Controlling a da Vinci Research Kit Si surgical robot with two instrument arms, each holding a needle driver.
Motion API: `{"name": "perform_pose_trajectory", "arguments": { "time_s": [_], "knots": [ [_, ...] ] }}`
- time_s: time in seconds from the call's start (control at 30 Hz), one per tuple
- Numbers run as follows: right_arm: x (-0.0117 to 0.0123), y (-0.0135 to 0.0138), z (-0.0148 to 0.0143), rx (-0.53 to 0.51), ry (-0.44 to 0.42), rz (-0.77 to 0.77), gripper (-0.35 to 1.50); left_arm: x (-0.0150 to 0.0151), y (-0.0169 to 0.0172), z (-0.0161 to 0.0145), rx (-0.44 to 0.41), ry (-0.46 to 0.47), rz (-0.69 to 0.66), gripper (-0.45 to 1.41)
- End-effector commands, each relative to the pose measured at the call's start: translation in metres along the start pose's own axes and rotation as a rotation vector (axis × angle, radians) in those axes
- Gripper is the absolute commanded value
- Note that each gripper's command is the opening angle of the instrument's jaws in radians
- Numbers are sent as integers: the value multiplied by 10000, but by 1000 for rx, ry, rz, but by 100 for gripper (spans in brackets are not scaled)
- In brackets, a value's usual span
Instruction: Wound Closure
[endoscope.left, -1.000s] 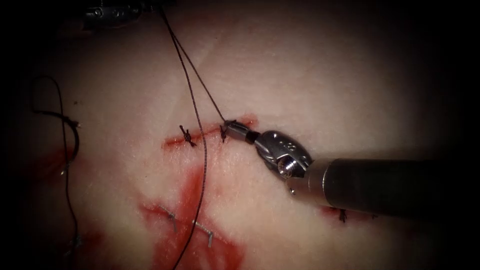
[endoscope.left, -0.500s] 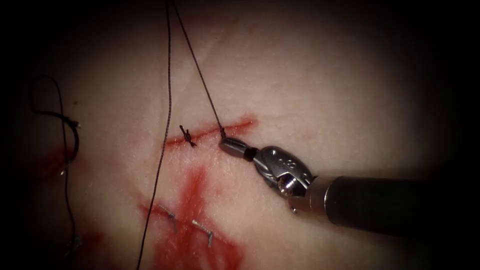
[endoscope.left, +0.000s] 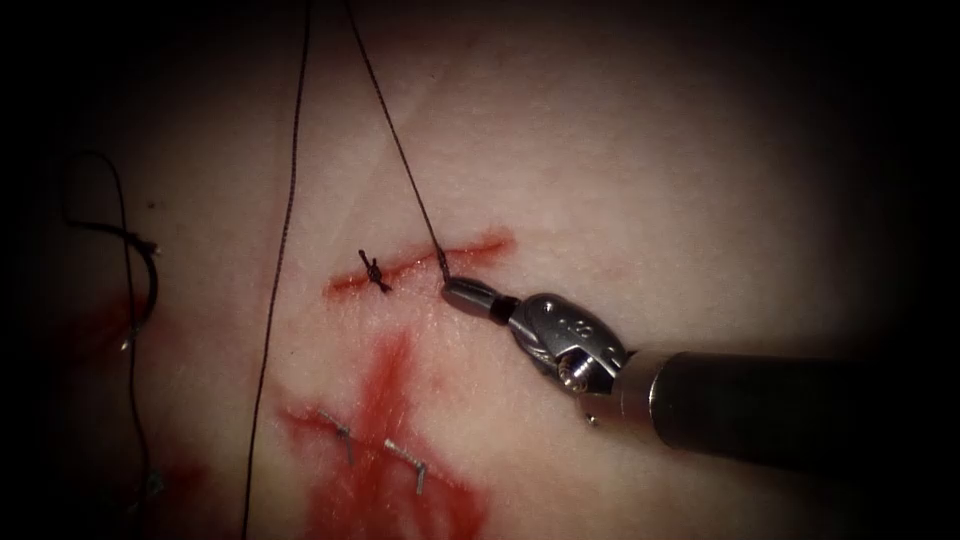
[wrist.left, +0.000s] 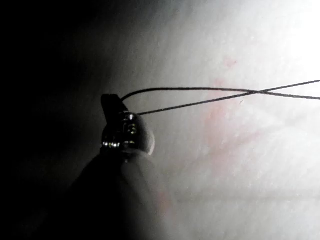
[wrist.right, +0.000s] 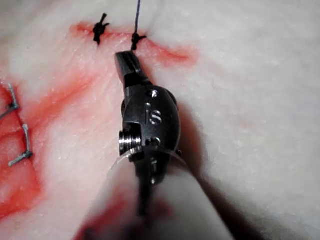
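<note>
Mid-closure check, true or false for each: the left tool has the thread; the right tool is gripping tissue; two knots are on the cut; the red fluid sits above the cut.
1. The left arm's steel needle driver grips the thin dark thread. True: two strands run off from its shut jaws.
2. The right arm's steel needle driver grips the pale pork tissue. False: its jaws are shut on the short thread tail of the right knot, the tip resting just below the cut.
3. Two dark knots sit on the short red cut. True: a left knot and a right knot, with a taut strand rising from the right one.
4. The red fluid lies above the cut. False: it spreads below it.
</note>
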Motion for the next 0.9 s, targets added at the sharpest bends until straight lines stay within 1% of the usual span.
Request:
{"name": "perform_pose_trajectory", "arguments": {
  "time_s": [0.03, 0.17, 0.27, 0.37, 0.63, 0.9],
  "knots": [
    [-13, -2, 3, -1, -18, -4, -35, -1, -5, 10, 1, -6, 10, -45],
    [-29, -1, -7, -12, -47, -25, -35, -3, -11, 13, 9, -16, 24, -45],
    [-40, 1, -12, -12, -65, -39, -35, -3, -13, 14, 14, -30, 63, -45],
    [-46, 0, -12, -14, -74, -47, -35, -3, -12, 14, 16, -36, 81, -45],
    [-48, -2, -13, -12, -86, -55, -35, -3, -14, 14, 18, -63, 110, -45],
    [-50, -6, -15, -5, -97, -51, -35, -5, -16, 13, 26, -76, 107, -45]
  ]
}}
